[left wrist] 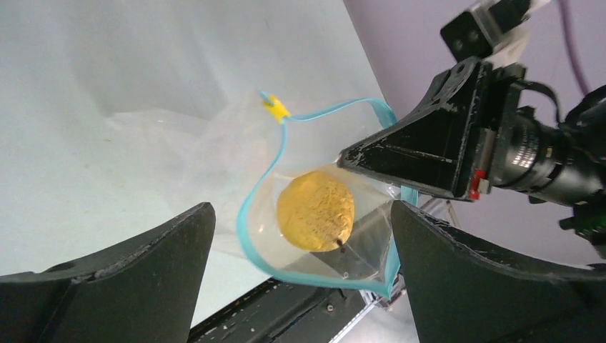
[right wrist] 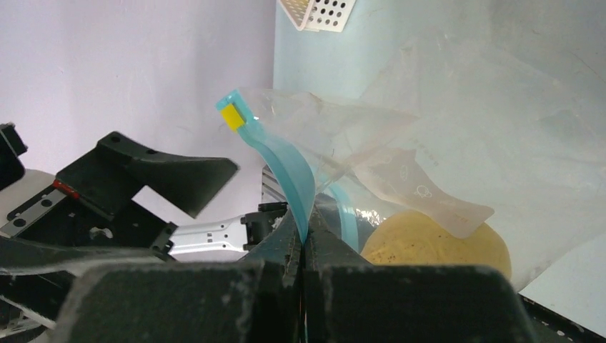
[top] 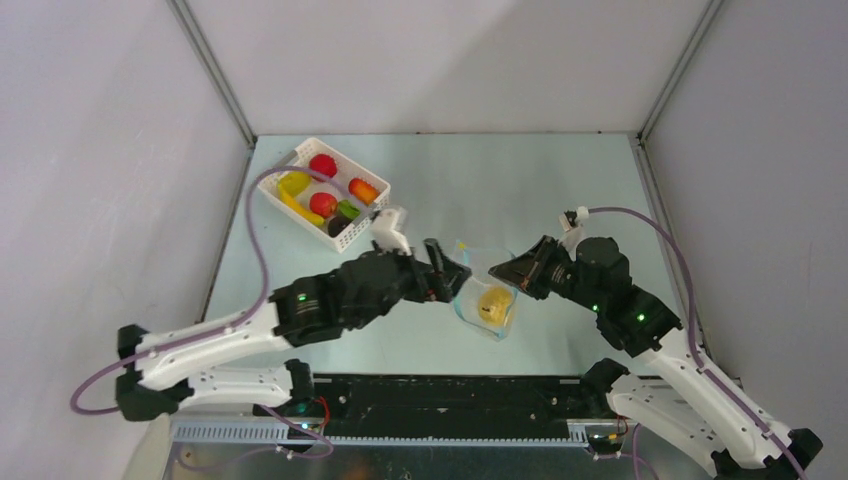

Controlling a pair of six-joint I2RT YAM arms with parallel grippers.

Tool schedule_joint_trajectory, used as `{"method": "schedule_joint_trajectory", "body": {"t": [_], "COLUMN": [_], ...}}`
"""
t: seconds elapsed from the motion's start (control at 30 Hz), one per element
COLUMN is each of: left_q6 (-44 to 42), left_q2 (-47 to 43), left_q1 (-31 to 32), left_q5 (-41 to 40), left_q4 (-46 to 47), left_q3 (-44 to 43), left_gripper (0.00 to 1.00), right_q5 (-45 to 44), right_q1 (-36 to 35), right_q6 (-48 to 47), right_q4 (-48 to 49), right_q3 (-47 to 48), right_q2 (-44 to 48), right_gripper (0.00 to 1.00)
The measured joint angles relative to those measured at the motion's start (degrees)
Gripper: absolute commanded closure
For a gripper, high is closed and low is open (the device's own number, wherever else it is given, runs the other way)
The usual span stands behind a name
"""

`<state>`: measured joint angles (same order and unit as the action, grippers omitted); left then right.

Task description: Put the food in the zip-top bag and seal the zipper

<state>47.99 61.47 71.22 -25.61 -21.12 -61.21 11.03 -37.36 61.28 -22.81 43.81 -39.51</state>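
The right gripper (right wrist: 304, 243) is pinched on the blue zipper (right wrist: 293, 171), holding up one edge of the bag (left wrist: 214, 150), a yellow fruit (left wrist: 315, 219) inside, its mouth gaping just beside the wide-spread left gripper (top: 447, 270), the basket (top: 368, 218) of food (top: 323, 165) well apart across the table (top: 500, 190).

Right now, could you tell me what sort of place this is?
Likely a robot test cell: grey walls enclose a green table with two jointed arms and a white slotted plastic basket of toy fruit.

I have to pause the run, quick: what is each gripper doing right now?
Left gripper: open, holding nothing.
Right gripper: shut on the zip-top bag, pinching its zipper.
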Motion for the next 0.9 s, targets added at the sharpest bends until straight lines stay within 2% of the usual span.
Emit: {"method": "schedule_joint_trajectory", "body": {"t": [0.17,0.27,0.33,0.53,0.73,0.9], "left_q6": [1.1,2.4,3.2,4.1,4.7,6.1], "left_q2": [-10.4,-11.5,-9.8,2.6,9.9,15.0], "left_q1": [0.0,-0.4,-1.3,-3.9,-4.0,-4.4], "left_q5": [-3.5,-3.4,-2.0,5.3,10.5,12.4], "left_q4": [-3.8,-5.7,-6.5,-8.2,-10.5,-10.2], "left_q3": [3.5,4.3,4.3,3.7,1.0,-2.7], "left_gripper": [0.00,0.08,0.12,0.15,0.18,0.30], "right_q5": [0.7,0.9,0.9,0.8,0.5,0.4], "right_q1": [0.6,0.7,0.7,0.7,0.7,0.7], "right_q6": [0.7,1.0,1.2,1.7,2.1,2.1], "right_q4": [0.0,0.0,0.0,0.1,0.5,0.7], "right_q3": [-0.6,-0.7,-0.7,-0.8,-0.8,-0.8], "right_q2": [0.0,0.0,0.0,0.1,0.1,0.1], "right_gripper": [1.00,1.00,1.00,1.00,1.00,1.00]}}
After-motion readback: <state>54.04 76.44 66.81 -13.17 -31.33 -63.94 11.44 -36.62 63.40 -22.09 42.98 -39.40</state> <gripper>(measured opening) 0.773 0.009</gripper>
